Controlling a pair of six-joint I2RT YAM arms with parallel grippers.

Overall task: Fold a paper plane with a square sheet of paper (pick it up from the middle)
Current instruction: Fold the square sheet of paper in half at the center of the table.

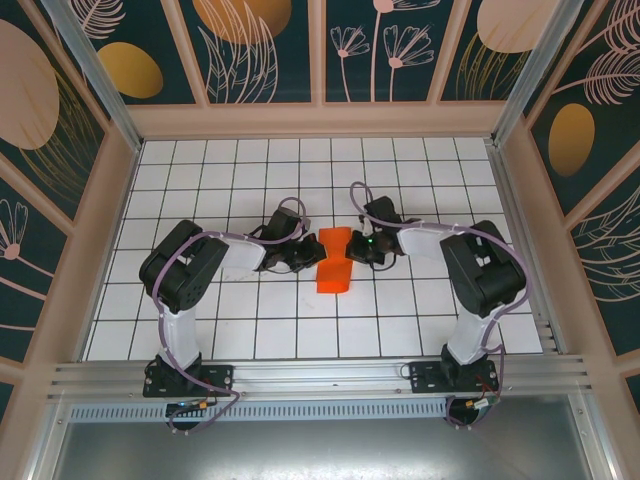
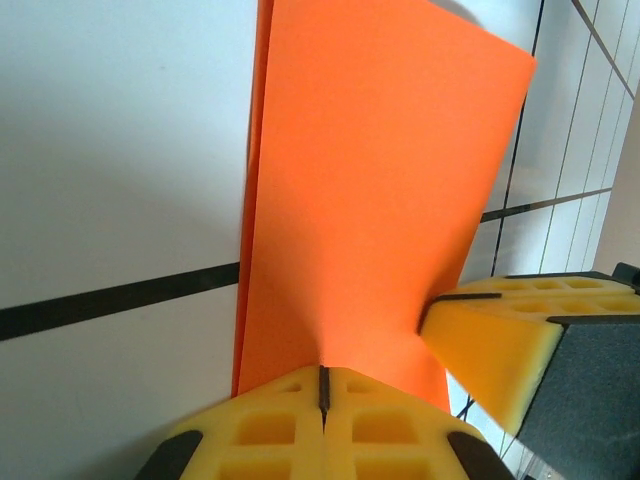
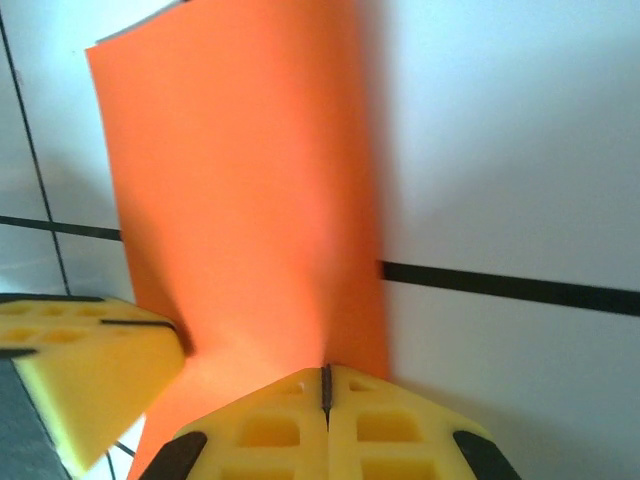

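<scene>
The square sheet of paper (image 1: 334, 265) is bright orange and bent lengthwise, raised at the middle of the gridded table. My left gripper (image 1: 308, 262) is shut on its left side, and my right gripper (image 1: 357, 248) is shut on its right side. In the left wrist view the yellow jaws (image 2: 323, 385) meet on the sheet (image 2: 380, 180), where a crease starts; a right fingertip (image 2: 495, 345) shows beyond. In the right wrist view the jaws (image 3: 326, 385) pinch the sheet (image 3: 240, 180), with a left fingertip (image 3: 85, 350) close by. The paper plane is not made yet.
The white tiled floor (image 1: 250, 320) with black grid lines stretches all round the sheet. Patterned walls (image 1: 320, 60) close in the back and both sides. An aluminium rail (image 1: 320, 375) carrying both arm bases runs along the near edge.
</scene>
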